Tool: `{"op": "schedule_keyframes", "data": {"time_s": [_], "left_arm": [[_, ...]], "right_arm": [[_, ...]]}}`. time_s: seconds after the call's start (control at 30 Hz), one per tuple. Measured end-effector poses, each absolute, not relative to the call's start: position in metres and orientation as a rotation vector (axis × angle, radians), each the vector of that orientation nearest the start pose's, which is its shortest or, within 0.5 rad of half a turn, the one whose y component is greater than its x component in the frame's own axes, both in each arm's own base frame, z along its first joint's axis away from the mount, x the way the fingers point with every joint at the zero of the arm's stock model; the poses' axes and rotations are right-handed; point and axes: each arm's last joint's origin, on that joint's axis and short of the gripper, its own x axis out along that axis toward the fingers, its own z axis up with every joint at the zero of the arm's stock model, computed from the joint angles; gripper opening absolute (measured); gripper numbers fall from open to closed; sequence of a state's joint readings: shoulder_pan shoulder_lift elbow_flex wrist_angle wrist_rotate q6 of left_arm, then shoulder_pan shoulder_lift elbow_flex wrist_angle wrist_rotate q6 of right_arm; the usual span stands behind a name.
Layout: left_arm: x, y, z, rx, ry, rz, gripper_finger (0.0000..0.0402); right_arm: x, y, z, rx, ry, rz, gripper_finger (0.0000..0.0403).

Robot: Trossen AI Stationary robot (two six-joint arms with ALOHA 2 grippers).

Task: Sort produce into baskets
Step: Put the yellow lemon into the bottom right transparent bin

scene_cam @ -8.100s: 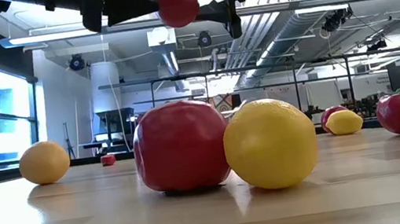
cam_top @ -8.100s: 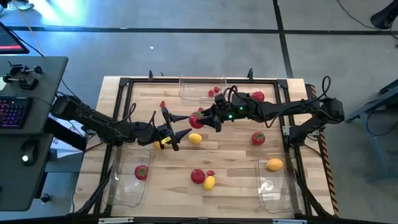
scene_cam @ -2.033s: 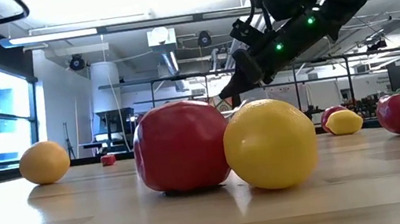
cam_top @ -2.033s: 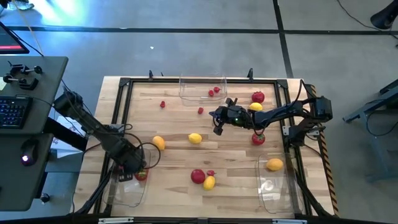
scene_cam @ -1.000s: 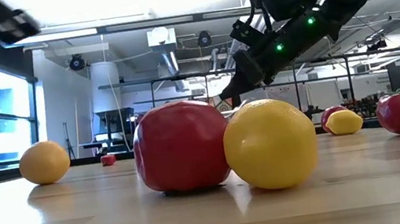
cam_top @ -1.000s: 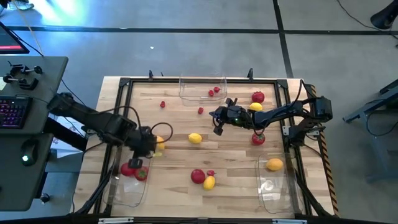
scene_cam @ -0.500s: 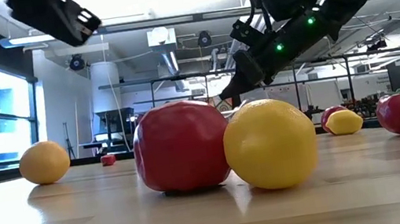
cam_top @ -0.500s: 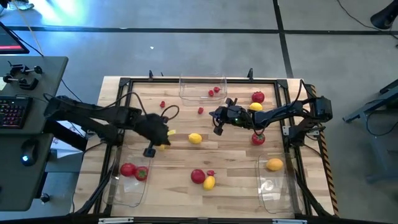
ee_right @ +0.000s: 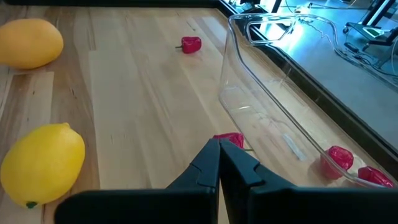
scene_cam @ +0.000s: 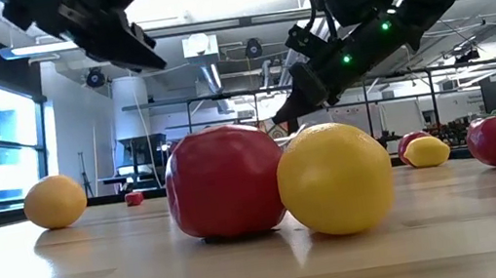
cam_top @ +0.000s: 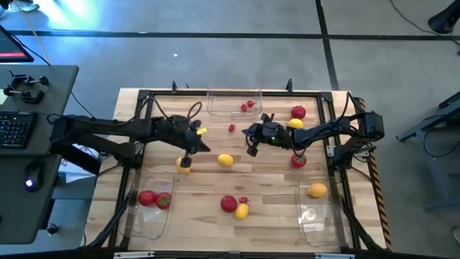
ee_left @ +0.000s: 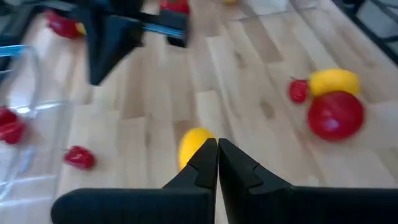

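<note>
Left pincer [cam_top: 199,141] now beside lemon [cam_top: 226,160]

High view: overhead, slanting down, whole table [cam_top: 273,180] in frame. Low view: tabletop height, level, close behind a tomato [scene_cam: 225,182] and lemon [scene_cam: 335,177], also near the front edge in the high view. Wrist views: look past own fingers down at boards, close

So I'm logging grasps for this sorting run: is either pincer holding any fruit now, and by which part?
Nothing is held. The left pincer and right pincer are both shut with nothing between their fingers, above the table.
</note>
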State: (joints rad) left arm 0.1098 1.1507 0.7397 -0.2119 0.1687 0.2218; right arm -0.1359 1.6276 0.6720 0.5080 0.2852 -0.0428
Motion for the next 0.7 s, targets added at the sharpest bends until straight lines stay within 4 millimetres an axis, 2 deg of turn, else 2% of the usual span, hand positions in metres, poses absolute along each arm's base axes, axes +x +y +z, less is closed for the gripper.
{"op": "schedule_keyframes", "data": {"time_s": [0.17, 0.37, 0.7], "left_arm": [[0.237, 0.035, 0.232, 0.143, 0.547, -0.006, 0.0], [0.236, 0.047, 0.228, 0.164, 0.478, 0.145, 0.0], [0.232, 0.053, 0.221, 0.164, 0.552, 0.189, 0.0]], "right_arm": [[0.307, -0.05, 0.159, -0.076, 0.469, -0.404, 0.0], [0.307, -0.05, 0.159, -0.075, 0.469, -0.404, 0.0], [0.307, -0.05, 0.159, -0.057, 0.465, -0.408, 0.0]]}}
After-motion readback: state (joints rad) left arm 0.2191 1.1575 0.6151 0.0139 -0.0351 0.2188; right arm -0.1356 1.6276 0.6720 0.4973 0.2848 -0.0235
